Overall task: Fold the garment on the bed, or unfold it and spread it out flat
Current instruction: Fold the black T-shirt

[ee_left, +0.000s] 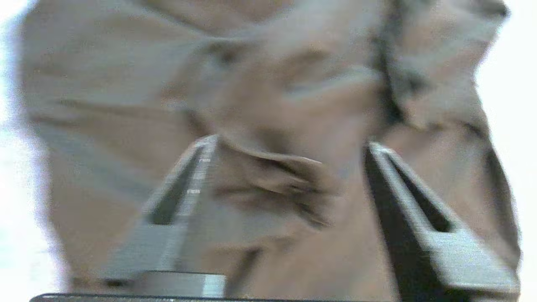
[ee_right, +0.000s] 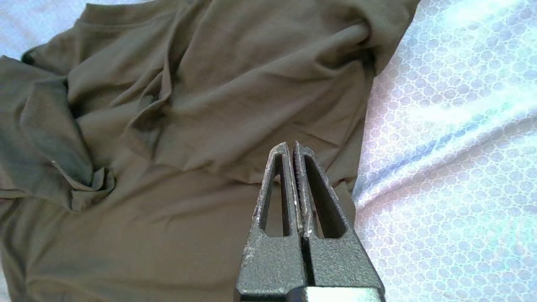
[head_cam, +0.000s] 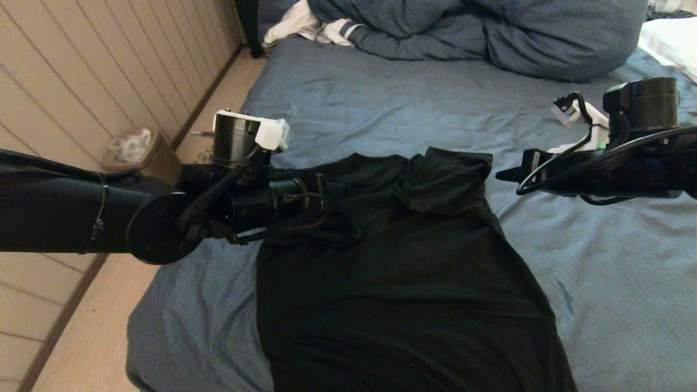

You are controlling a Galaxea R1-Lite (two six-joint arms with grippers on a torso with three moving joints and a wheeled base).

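I see the left gripper (ee_left: 289,147) spread wide over the garment's (head_cam: 403,272) bunched fold (nothing clamped); right gripper (ee_right: 291,147) pressed closed above it.

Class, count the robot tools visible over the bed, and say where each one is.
2. The left tool is over the garment's left shoulder area; the right tool hangs just off the garment's right edge above the bed.

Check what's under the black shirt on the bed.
Only slate-blue sheet of the bed shows around the garment. Anything beneath is covered; its upper part is bunched into folds.
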